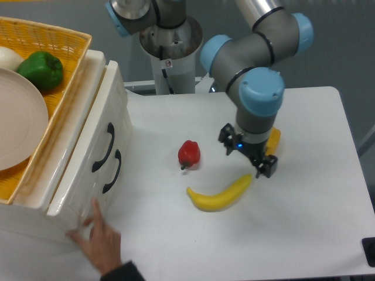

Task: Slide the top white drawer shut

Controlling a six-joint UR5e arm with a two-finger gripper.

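The top white drawer (82, 153) is the upper front of the white plastic unit at the left. Its black arched handle (103, 147) faces the table. The drawer front stands a little proud of the unit. The lower drawer front, with an identical handle (113, 171), sits just right of it. My gripper (246, 154) hangs over the table's middle right, far from the drawers. It points down, with its jaws apart and nothing between them.
A woven yellow basket (65, 41) on the unit holds a green pepper (41, 69) and a plate (17, 120). A person's hand (101, 236) rests against the unit's front corner. A red pepper (189, 154), a banana (220, 193) and a yellow-orange item (273, 140) lie near the gripper.
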